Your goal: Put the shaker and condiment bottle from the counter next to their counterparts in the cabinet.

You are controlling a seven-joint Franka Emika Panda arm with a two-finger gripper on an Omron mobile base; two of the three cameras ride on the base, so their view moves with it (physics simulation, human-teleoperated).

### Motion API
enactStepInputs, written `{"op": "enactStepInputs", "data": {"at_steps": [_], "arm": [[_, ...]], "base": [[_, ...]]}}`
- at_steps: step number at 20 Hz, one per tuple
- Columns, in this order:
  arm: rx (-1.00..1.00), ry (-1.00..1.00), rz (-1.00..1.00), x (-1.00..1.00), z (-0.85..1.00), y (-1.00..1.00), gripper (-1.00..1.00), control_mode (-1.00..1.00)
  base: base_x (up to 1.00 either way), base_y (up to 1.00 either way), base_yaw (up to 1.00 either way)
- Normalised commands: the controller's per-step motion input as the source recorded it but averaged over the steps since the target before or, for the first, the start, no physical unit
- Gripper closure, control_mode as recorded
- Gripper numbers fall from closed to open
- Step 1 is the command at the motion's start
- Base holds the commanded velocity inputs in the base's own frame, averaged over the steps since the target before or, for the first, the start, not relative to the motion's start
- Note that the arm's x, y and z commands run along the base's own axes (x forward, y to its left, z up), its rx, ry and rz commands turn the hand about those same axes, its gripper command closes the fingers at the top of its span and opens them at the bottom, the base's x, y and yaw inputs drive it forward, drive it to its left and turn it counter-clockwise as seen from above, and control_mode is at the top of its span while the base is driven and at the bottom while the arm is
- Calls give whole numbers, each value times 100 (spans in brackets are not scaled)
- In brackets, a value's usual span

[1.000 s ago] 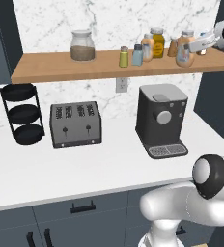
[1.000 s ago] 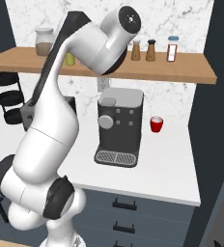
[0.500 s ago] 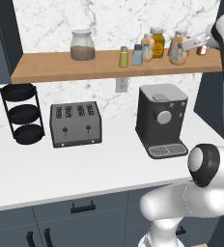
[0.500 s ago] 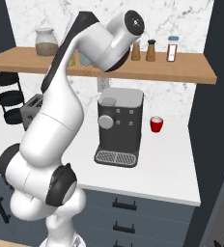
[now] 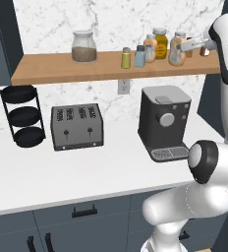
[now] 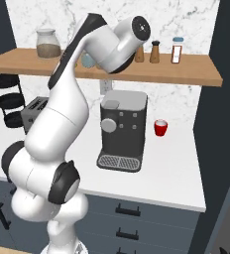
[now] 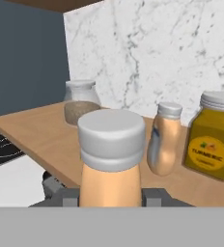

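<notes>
Shaker (image 5: 126,58) is already set on the cabinet (image 5: 62,74) beside its pale blue counterpart (image 5: 140,56). Further right, the condiment bottle (image 5: 177,50), clamped in the narrowly parted gripper (image 5: 185,46), has been carried leftward over the last second. It is held over the shelf near the matching orange bottle (image 7: 163,139), so only lowering and release appear to remain.

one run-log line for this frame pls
phase: placing | gripper: shut on squat orange pale-capped condiment bottle | over: brown wooden shelf | beside: matching orange bottle | yellow-green shaker: shelved
</notes>
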Motion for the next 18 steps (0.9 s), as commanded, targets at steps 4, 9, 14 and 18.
{"op": "enactStepInputs", "data": {"at_steps": [4, 9, 14, 18], "arm": [[0, 0, 0, 24, 0, -7, 100, -100], [0, 0, 0, 8, -2, -8, 100, -100], [0, 0, 0, 9, -15, -4, 100, -100], [0, 0, 0, 10, -13, -1, 100, -100]], "base": [[0, 0, 0], [0, 0, 0], [0, 0, 0], [0, 0, 0]]}}
